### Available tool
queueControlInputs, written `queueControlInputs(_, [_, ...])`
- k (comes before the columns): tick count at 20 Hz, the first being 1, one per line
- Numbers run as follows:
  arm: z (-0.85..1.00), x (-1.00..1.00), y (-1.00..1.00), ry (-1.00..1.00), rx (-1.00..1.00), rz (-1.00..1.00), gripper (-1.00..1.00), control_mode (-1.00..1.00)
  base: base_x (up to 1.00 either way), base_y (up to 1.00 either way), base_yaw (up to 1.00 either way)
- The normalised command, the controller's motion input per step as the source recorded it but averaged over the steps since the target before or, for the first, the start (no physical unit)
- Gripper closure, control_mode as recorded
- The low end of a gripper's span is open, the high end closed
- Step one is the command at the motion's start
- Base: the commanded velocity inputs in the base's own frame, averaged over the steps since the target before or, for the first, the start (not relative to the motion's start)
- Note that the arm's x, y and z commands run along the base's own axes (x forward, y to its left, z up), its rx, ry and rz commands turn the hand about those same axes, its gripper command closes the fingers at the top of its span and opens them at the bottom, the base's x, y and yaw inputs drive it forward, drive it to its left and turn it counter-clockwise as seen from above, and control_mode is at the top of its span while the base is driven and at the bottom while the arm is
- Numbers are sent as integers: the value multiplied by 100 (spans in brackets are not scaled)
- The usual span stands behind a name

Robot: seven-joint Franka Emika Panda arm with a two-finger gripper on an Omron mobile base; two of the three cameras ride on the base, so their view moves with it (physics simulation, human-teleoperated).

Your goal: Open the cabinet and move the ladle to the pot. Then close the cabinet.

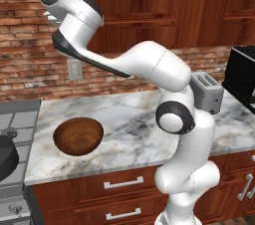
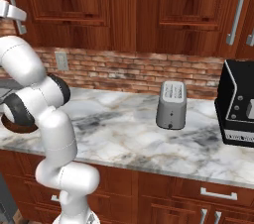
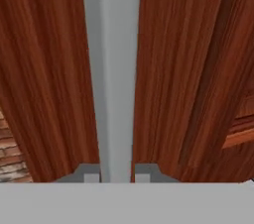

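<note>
We see a red brick wall [image 1: 30, 64] with a grey outlet [image 1: 74, 70] behind a marble counter [image 1: 129, 119], reddish-brown drawers [image 1: 119, 184] below it, and a stove [image 1: 12, 119] at its left end.

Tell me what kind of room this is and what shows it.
A rendered kitchen, by the look of it: a marble counter under reddish-brown wall cabinets, a toaster against a brick backsplash, and a dark pot on a stove at the counter's left end.
</note>
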Motion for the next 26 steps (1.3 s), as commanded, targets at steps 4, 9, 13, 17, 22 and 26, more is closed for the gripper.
queueControlInputs(4, [0,-18,-81,-10,15,0,100,-100,0,0,0])
queueControlInputs(9, [0,-36,-81,-19,11,0,100,-100,0,0,0])
queueControlInputs(13, [0,-44,-85,-25,8,0,100,-100,0,0,0])
queueControlInputs(17, [0,-44,-96,-29,7,0,100,-100,0,0,0])
queueControlInputs(22, [0,-39,-100,-26,9,0,100,-100,0,0,0])
queueControlInputs(26, [0,-43,-100,-28,12,0,100,-100,0,0,0])
